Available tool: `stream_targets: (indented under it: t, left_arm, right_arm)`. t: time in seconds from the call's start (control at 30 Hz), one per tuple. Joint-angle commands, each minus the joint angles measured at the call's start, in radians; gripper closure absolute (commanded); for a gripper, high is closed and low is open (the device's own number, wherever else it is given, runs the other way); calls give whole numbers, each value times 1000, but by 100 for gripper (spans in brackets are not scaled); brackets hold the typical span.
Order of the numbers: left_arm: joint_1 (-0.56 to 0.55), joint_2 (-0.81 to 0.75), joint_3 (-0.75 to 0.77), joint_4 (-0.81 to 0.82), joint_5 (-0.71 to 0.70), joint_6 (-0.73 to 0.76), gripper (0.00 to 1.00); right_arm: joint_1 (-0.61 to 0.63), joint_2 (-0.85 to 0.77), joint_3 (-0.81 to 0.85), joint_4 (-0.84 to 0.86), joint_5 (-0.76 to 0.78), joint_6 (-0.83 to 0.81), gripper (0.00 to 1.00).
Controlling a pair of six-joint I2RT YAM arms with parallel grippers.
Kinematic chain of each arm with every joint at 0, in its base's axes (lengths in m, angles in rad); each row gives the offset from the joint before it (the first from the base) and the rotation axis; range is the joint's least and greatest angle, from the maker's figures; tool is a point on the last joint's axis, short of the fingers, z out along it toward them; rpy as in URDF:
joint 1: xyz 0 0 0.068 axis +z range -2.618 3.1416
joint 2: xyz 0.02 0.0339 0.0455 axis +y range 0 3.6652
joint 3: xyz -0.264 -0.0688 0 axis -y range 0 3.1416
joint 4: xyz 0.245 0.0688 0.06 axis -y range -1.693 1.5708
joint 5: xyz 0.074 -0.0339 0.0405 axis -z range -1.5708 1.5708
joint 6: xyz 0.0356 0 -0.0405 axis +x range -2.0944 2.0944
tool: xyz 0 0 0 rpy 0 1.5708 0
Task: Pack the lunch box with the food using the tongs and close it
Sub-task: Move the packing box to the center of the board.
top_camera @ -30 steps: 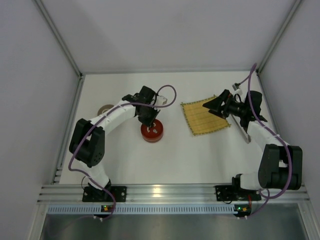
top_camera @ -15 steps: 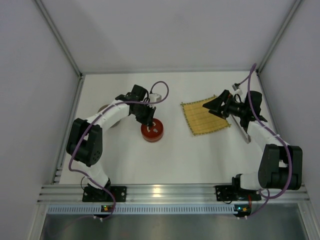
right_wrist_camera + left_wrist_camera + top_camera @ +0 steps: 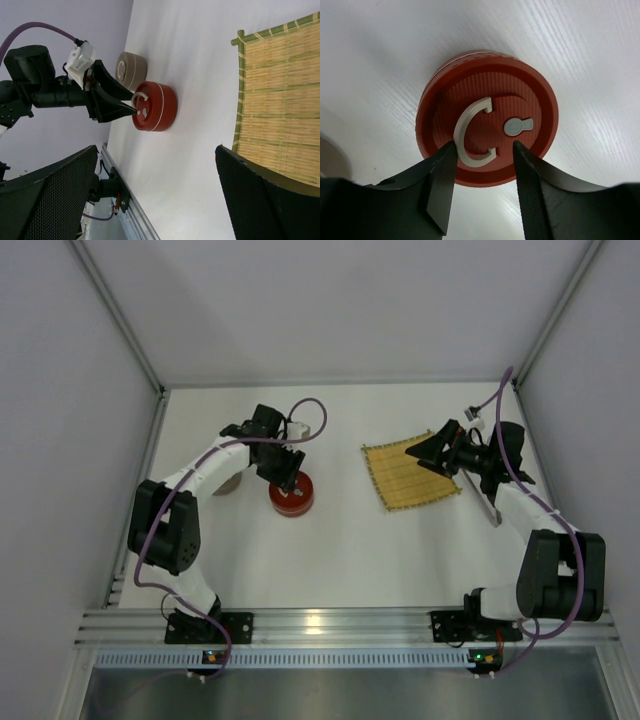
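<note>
Left of centre on the table (image 3: 350,560), the left gripper (image 3: 483,162) has just half-opened, releasing the white loop handle (image 3: 469,131) and now holding nothing; the red lunch box (image 3: 535,95) sits lidded beneath it, so closing looks done. Right gripper (image 3: 430,451) hangs wide, empty.

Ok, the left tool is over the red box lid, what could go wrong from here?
The left tool straddles the white handle on the lid; pulling away tilted could snag it and drag the box. The tin sits close beside the box; a low swing may knock it.
</note>
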Motion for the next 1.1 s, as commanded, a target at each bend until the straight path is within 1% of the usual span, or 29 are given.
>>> stream_targets:
  t: [0.0, 0.1, 0.17, 0.27, 0.37, 0.4, 0.47, 0.53, 0.6, 0.7, 0.73, 0.77, 0.8, 0.87, 0.9, 0.93, 0.97, 1.0, 1.03, 1.07]
  left_arm:
    - [6, -59, 40, -33, -82, 34, 46]
    - [13, -62, 34, -29, -80, 34, 44]
    - [24, -68, 28, -19, -85, 31, 45]
    - [32, -96, 20, 17, -140, 22, 48]
    - [30, -158, -1, 77, -137, 38, 54]
    - [30, -174, -7, 85, -120, 45, 61]
    - [29, -198, -3, 80, -59, 58, 68]
    - [26, -200, 8, 57, -45, 62, 74]
    - [27, -198, 6, 48, -66, 46, 76]
    - [79, -202, -9, 83, -63, -15, 74]
    - [137, -186, 8, 88, -56, -29, 70]
    - [167, -174, 26, 76, -48, -38, 68]
    - [223, -157, 48, 64, -51, -43, 66]
    - [279, -105, 117, 33, -45, -29, 63]
    - [338, -84, 144, 21, -37, -18, 62]
    - [371, -38, 170, 11, -27, -15, 60]
    - [404, -13, 230, -2, -13, -9, 57]
    - [467, 16, 265, -43, -1, 3, 57]
    - [490, 79, 301, -67, 0, 9, 57]
    - [512, 105, 356, -82, 0, 22, 56]
  right_arm:
    - [0, -31, 26, 4, -2, -16, 1]
    - [0, -31, 26, 4, -2, -16, 1]
    - [2, -32, 24, 2, -3, -14, 1]
    - [2, -37, 26, -1, -5, -17, 1]
    - [2, -35, 29, -4, -3, -20, 1]
    - [2, -31, 30, -4, -5, -20, 1]
    - [2, -28, 30, -4, -3, -22, 0]
    - [6, -26, 33, -2, 0, -25, 1]
    - [12, -26, 33, -2, 4, -32, 1]
    - [20, -27, 35, -10, 11, -52, 1]
    - [22, -29, 33, -19, 12, -57, 1]
    - [22, -34, 33, -24, 14, -71, 1]
    - [22, -34, 33, -28, 14, -75, 1]
    - [23, -37, 33, -38, 14, -91, 1]
    - [23, -37, 33, -39, 14, -94, 1]
    - [23, -37, 33, -42, 14, -97, 1]
    - [23, -37, 33, -45, 14, -103, 1]
    - [23, -35, 32, -45, 14, -105, 1]
    - [23, -37, 30, -45, 15, -106, 1]
    - [23, -34, 29, -45, 14, -109, 0]
